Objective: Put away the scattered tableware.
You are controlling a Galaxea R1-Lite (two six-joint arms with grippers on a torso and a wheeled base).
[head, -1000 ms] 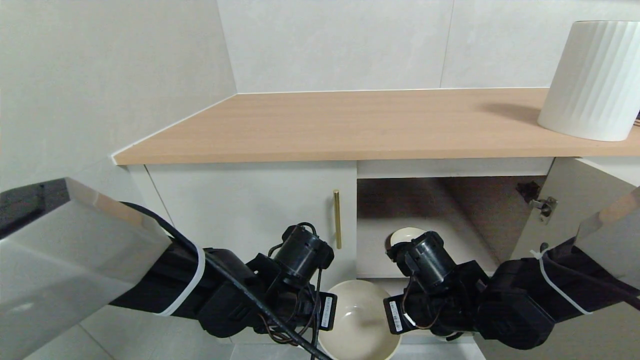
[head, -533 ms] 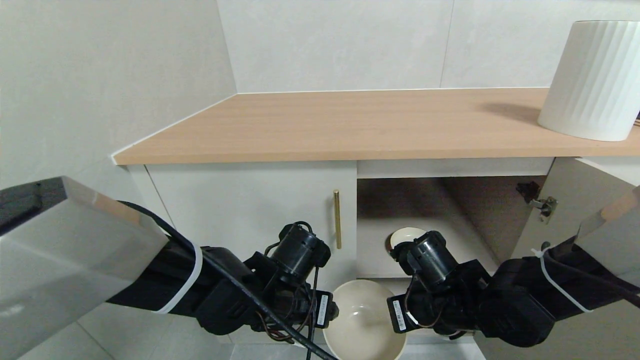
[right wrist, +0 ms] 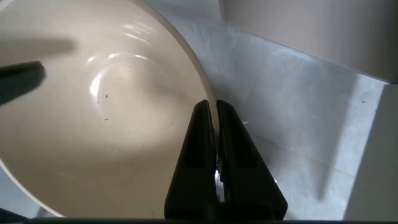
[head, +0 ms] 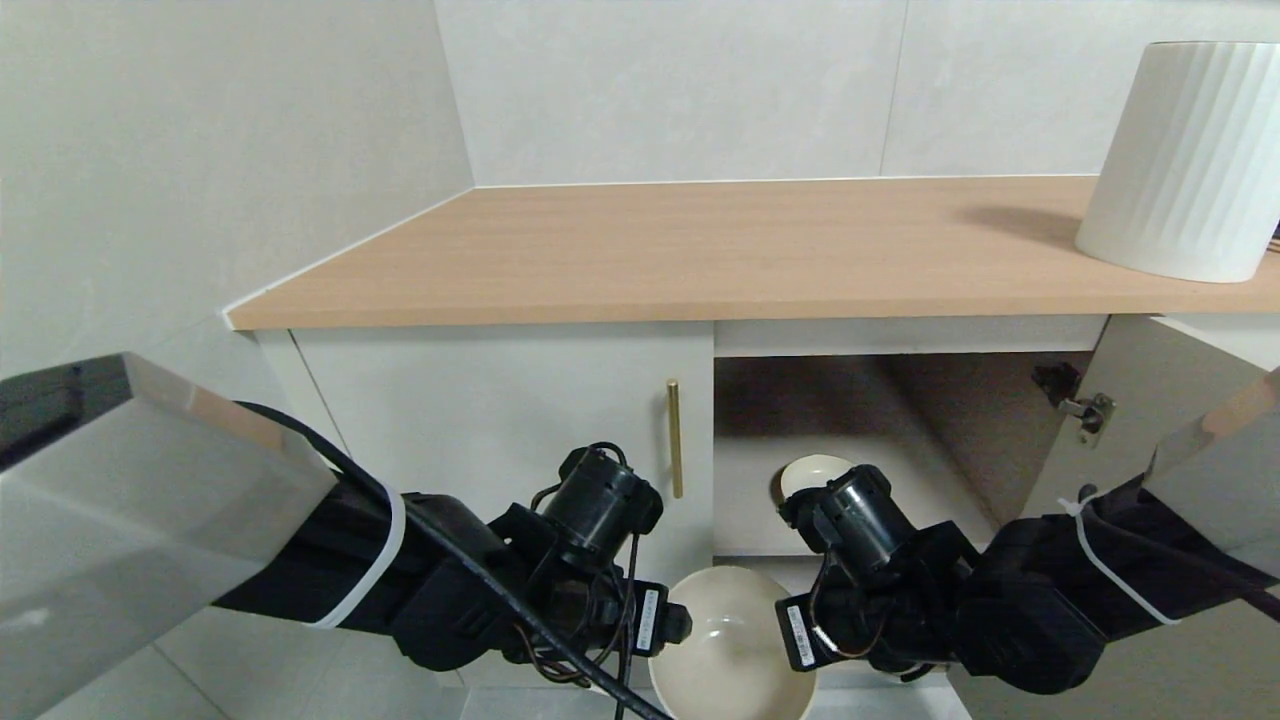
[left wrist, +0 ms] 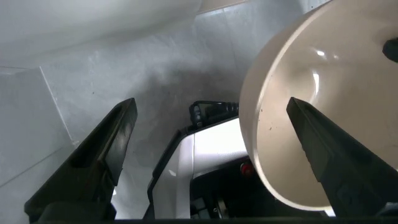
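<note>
- My right gripper (right wrist: 216, 140) is pinched narrow on the rim of the cream bowl (head: 725, 640), with one finger inside the wall and the other outside.
- The bowl hangs low in front of the cabinet, between my two wrists. Its mouth is turned up toward the head camera, and it sits below the level of the open compartment.
- My left gripper (left wrist: 217, 162) stands wide. Part of the bowl's rim lies between its fingers, close against one fingertip (left wrist: 323, 149), and I cannot tell whether that fingertip touches the bowl.
- A second, smaller cream bowl (head: 812, 468) rests on the shelf (head: 750, 500) inside the open compartment, partly hidden behind my right wrist.
- The left cabinet door (head: 500, 420) is closed, and its brass handle (head: 673, 437) runs upright along the inner edge.
- The right cabinet door (head: 1140, 400) is swung open toward my right arm.
- The wooden countertop (head: 700, 250) above carries a white ribbed container (head: 1185, 160) at its right end, well apart from both bowls.
</note>
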